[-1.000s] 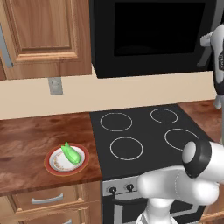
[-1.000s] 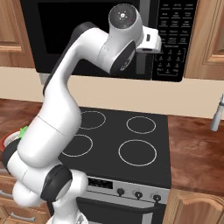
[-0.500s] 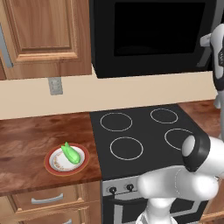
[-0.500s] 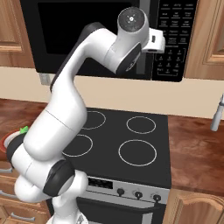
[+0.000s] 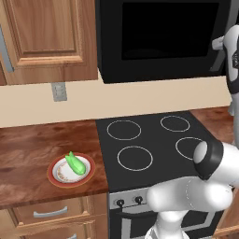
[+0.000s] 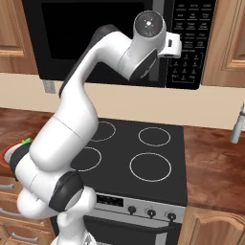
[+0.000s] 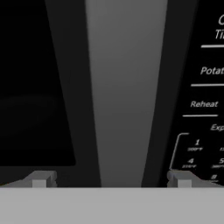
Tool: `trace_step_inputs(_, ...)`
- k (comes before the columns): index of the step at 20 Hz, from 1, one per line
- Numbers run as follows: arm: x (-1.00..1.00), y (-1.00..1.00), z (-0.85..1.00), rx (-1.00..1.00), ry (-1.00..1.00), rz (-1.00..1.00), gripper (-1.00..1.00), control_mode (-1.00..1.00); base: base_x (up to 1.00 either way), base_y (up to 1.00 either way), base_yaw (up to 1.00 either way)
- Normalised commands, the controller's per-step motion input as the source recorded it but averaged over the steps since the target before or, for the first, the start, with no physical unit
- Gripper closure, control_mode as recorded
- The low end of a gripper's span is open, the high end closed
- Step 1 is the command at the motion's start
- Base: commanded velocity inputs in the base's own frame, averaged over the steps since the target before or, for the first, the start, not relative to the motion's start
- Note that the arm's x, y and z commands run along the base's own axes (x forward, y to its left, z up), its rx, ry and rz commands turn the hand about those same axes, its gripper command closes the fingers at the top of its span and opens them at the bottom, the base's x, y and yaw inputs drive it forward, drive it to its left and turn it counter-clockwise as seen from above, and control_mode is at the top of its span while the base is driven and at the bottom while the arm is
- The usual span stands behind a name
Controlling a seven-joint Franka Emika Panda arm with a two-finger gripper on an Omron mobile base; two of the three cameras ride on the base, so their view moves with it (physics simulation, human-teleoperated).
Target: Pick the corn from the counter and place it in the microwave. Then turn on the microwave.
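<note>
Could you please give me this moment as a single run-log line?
gripper: open, straddling microwave handle | microwave: door closed | corn: on plate, counter

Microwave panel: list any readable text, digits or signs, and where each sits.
"Reheat": button panel of the microwave, hand view.
"Potat", cut off at the frame edge: same panel, above "Reheat".
"Exp", cut off: below "Reheat".
"1", "4", "5", maybe "8": keypad digits at lower right; the tiny captions under them are too blurred to read.
A "C" and "Ti" at the top right are cut off.
Base views: panel text too small to read.
</note>
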Motion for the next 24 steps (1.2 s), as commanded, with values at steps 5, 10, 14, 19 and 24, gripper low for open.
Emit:
trace_step_inputs(5,0.11,-0.01,-0.02,0.00,-0.02,0.02,-1.00,-1.00,0.00,0.00,0.00)
trace_step_inputs(10,0.10,-0.02,-0.01,0.00,-0.02,0.01,-1.00,-1.00,0.00,0.00,0.00)
trace_step_inputs(14,0.11,-0.04,-0.01,0.00,-0.02,0.01,-1.00,-1.00,0.00,0.00,0.00)
trace_step_inputs(19,0.12,-0.03,-0.02,0.00,0.00,0.01,-1.00,-1.00,0.00,0.00,0.00)
trace_step_inputs(24,0.13,-0.02,-0.03,0.00,0.00,0.00,-1.00,-1.00,0.00,0.00,0.00)
